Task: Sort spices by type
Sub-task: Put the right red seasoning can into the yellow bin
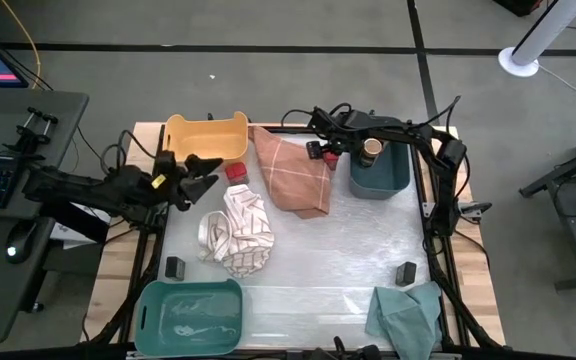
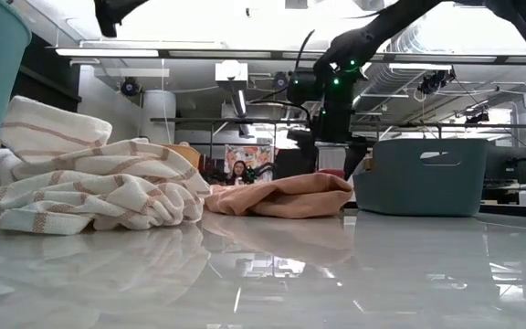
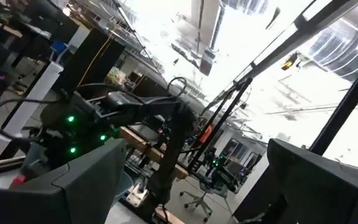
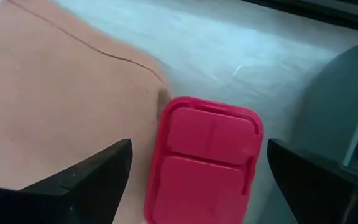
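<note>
A red-topped boxy spice container (image 4: 202, 163) stands on the table at the edge of the orange cloth (image 1: 293, 172), beside the blue-grey bin (image 1: 380, 170). My right gripper (image 4: 199, 174) hangs open over it, one finger on each side, not touching; it also shows in the high view (image 1: 324, 153). A second red-topped container (image 1: 235, 172) stands by the striped cloth (image 1: 236, 230). My left gripper (image 1: 211, 172) is open just left of it and raised. A tan-topped round jar (image 1: 371, 148) sits in the blue-grey bin. Two black blocks (image 1: 175, 267) (image 1: 406, 272) lie on the table nearer me.
A yellow bin (image 1: 206, 135) stands at the far left and a teal bin (image 1: 190, 315) at the near left corner. A green cloth (image 1: 408, 312) lies at the near right. Bare table shows in the middle between the cloths and the black blocks.
</note>
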Robot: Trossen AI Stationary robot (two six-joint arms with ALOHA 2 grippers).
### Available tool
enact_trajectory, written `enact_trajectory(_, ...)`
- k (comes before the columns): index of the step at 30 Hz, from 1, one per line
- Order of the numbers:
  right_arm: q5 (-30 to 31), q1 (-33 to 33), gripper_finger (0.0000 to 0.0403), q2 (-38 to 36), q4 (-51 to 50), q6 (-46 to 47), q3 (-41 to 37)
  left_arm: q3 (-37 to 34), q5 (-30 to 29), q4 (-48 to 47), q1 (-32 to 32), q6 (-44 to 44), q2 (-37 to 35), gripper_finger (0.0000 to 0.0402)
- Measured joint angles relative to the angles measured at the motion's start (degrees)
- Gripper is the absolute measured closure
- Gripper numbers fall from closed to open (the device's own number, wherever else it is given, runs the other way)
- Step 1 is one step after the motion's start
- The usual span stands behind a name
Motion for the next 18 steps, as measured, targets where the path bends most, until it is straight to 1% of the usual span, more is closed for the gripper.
enact_trajectory(2,0.2,0.0,0.0056,0.0,0.2,0.6,0.0,2.1,0.4,-2.7,0.0,0.4,0.0,0.0023)
enact_trajectory(3,0.2,0.0,0.0070,0.0,0.2,0.6,0.0,3.5,0.5,-4.8,0.0,1.2,0.0,0.0023)
enact_trajectory(5,0.2,0.0,0.0111,0.1,0.1,0.8,0.0,6.7,0.6,-10.8,0.0,3.6,0.0,0.0023)
enact_trajectory(8,0.0,0.3,0.0186,0.1,0.0,2.0,0.0,12.7,0.6,-20.2,0.0,7.1,0.1,0.0023)
enact_trajectory(11,0.0,0.8,0.0189,0.0,0.0,2.1,0.0,18.2,0.2,-28.2,0.0,10.2,0.1,0.0023)
enact_trajectory(15,0.7,1.6,0.0189,-0.1,0.0,2.4,0.0,24.4,0.2,-35.5,0.0,12.1,0.1,0.0023)
enact_trajectory(18,1.0,1.6,0.0189,-0.9,-0.5,1.4,2.7,29.2,1.9,-41.1,0.0,13.0,0.0,0.0023)
